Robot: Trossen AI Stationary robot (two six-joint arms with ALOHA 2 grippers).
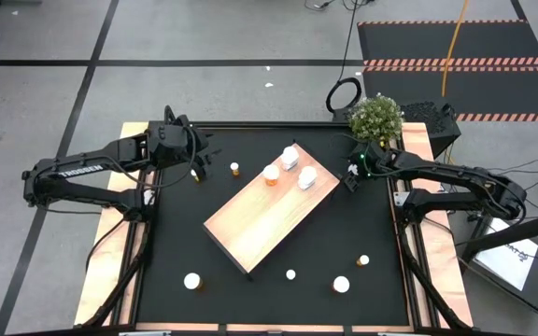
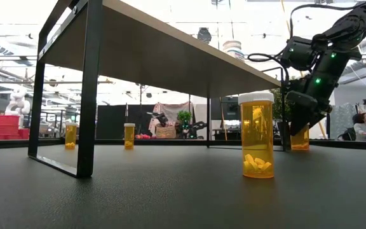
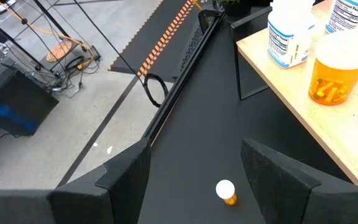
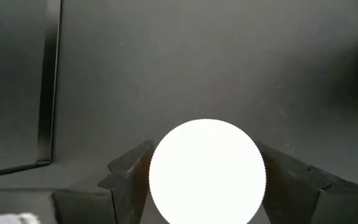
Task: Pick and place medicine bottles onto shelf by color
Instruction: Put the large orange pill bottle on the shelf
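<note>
black matting (image 1: 278, 299) covers the tabletop, with grey floor tiles and a small potted plant (image 1: 375, 116) beyond its far edge. one shelf (image 1: 271, 207) of pale wood stands on dark legs in the middle of the mat; from above its long axis runs on a diagonal, from the near left up toward the far right. three bottles stand upright at its far end: two white bottles (image 1: 290, 157) (image 1: 307, 177) and one orange bottle (image 1: 271, 175) with a white cap, close together.

on the mat i count five more capped bottles plainly: one (image 1: 234, 168) just off the shelf's far left side, one (image 1: 192, 280) near the front left, and three toward the front right (image 1: 290, 274) (image 1: 341, 284) (image 1: 363, 260). a sixth (image 4: 207, 171) sits under the right gripper. all stand upright, caps up.

right gripper (image 1: 351, 177) is low over the mat just beside the shelf's far right corner; its fingers (image 4: 127, 179) stand either side of that white cap, and whether they press it i cannot tell. left gripper (image 1: 194, 168) hovers over the far left of the mat, jaws apart and empty, with the small bottle (image 3: 225, 191) on the mat between and beyond its fingers.
</note>
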